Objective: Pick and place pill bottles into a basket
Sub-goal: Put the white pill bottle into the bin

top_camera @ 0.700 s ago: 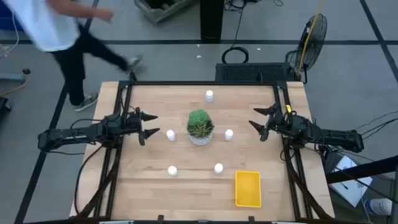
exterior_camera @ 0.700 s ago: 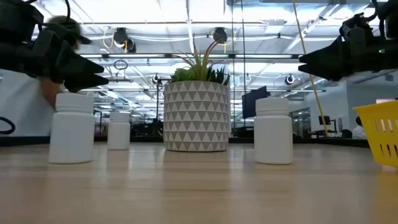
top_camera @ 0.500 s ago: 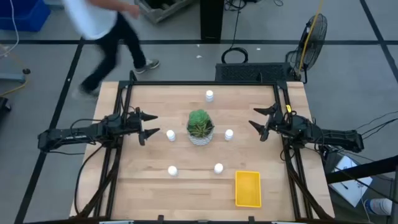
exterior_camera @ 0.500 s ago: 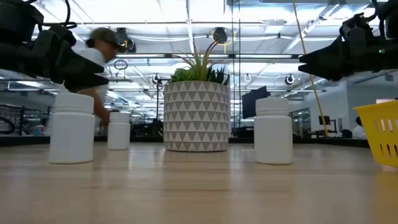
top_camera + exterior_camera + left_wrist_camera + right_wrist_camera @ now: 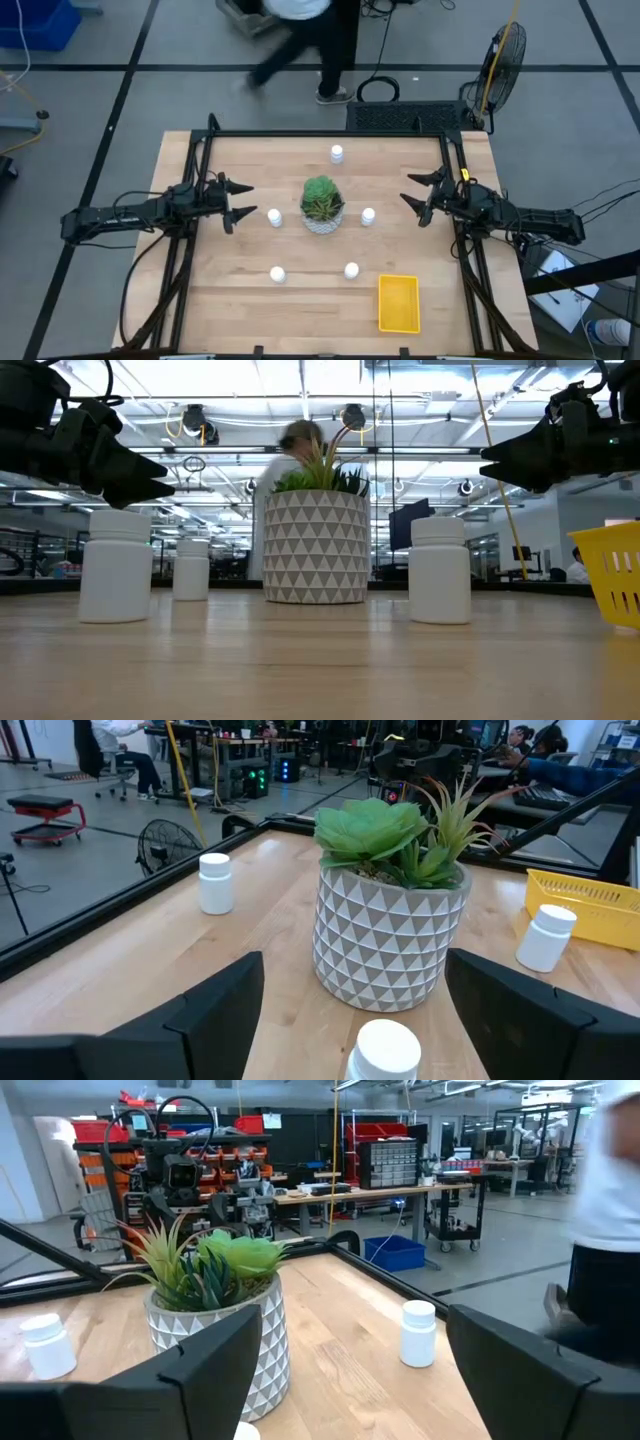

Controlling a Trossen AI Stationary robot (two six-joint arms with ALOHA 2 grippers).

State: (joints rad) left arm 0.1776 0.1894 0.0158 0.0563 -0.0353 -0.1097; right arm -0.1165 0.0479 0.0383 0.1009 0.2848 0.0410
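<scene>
Five small white pill bottles stand upright on the wooden table: one near the far edge (image 5: 337, 153), one left of the plant (image 5: 274, 216), one right of it (image 5: 368, 215), and two nearer the front (image 5: 277, 273) (image 5: 351, 270). The yellow basket (image 5: 398, 303) lies at the front right. My left gripper (image 5: 243, 200) is open above the table's left side, pointing at the bottle left of the plant, which also shows in the left wrist view (image 5: 383, 1050). My right gripper (image 5: 408, 189) is open at the right side, pointing at the plant. Neither holds anything.
A green plant in a white patterned pot (image 5: 322, 204) stands at the table's middle, between the two grippers. A black frame (image 5: 325, 134) runs along the table's edges. A person (image 5: 300, 40) walks on the floor beyond the far edge.
Both arms have kept still and the bottles have not moved. The person beyond the far edge has walked from the table's left side toward its middle.
</scene>
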